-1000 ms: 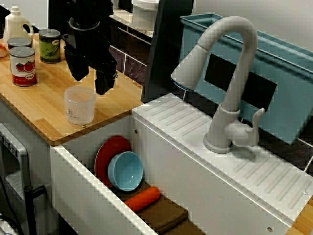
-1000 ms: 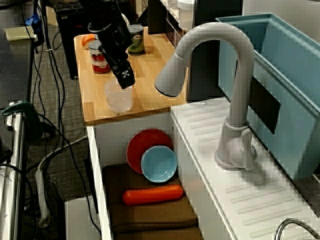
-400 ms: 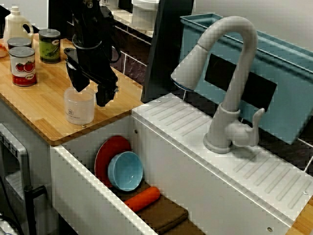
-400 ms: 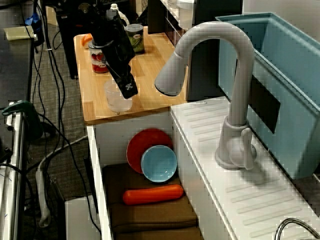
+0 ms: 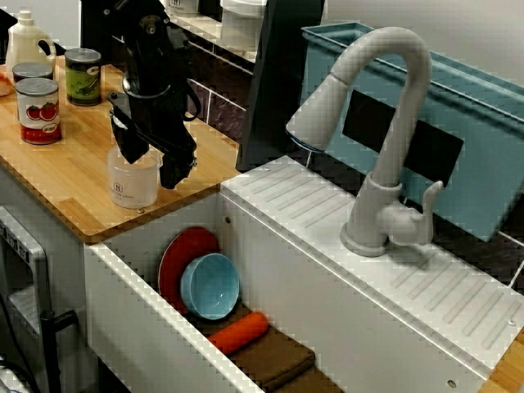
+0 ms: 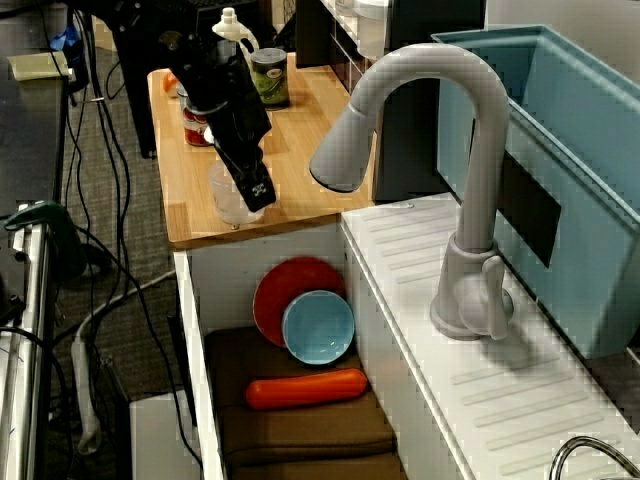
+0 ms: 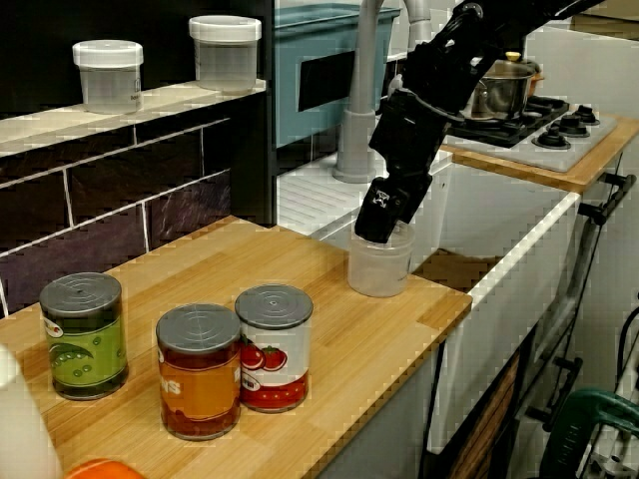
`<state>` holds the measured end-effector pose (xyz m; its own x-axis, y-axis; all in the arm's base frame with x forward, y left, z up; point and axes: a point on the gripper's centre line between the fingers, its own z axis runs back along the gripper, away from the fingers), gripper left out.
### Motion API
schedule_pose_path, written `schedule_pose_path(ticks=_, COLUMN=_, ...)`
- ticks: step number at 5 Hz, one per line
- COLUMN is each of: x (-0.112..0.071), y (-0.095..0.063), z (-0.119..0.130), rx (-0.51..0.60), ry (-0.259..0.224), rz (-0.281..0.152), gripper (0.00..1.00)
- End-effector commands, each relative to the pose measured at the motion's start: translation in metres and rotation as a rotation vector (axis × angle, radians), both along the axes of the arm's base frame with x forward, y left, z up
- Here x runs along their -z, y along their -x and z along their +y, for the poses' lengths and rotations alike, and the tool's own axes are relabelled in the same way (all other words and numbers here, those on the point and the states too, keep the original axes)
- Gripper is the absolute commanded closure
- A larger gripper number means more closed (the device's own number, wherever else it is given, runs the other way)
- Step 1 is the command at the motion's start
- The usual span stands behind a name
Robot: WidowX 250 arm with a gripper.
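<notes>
Clear cup (image 5: 131, 188) on counter (image 5: 57, 176), gripper (image 5: 151, 169) low at its rim, fingers wide. Approach in hand; closing calls for fingers astride the wall.

- We see a wooden counter (image 5: 74, 196).
- A clear cup (image 5: 133, 184) stands upright near one front corner.
- A tomato can (image 5: 38, 110), a green-labelled can (image 5: 83, 76) and a third can (image 5: 31, 72) stand towards the opposite end.
- A white bottle (image 5: 29, 37) stands behind them.
</notes>
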<state>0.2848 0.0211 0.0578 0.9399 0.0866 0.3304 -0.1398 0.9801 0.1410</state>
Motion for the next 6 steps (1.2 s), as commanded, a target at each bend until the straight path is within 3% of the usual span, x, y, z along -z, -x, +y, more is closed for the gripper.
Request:
schedule_pose_path(ticks=1, x=-0.001, y=0.001, z=0.002, rx=0.001, ry=-0.012, rz=-0.022, gripper=0.00)
schedule_pose_path(ticks=2, x=0.004, y=0.005, z=0.001, rx=0.005, ry=-0.023, rz=-0.018, gripper=0.00)
schedule_pose_path(ticks=3, x=0.006, y=0.009, z=0.000, rx=-0.004, ry=-0.029, rz=-0.016, gripper=0.56)
schedule_pose_path(ticks=4, x=0.004, y=0.012, z=0.002, rx=0.002, ry=-0.034, rz=-0.027, gripper=1.00)
schedule_pose_path(ticks=6, x=-0.015, y=0.013, z=0.038, rx=-0.042, ry=-0.037, rz=-0.012, gripper=1.00)
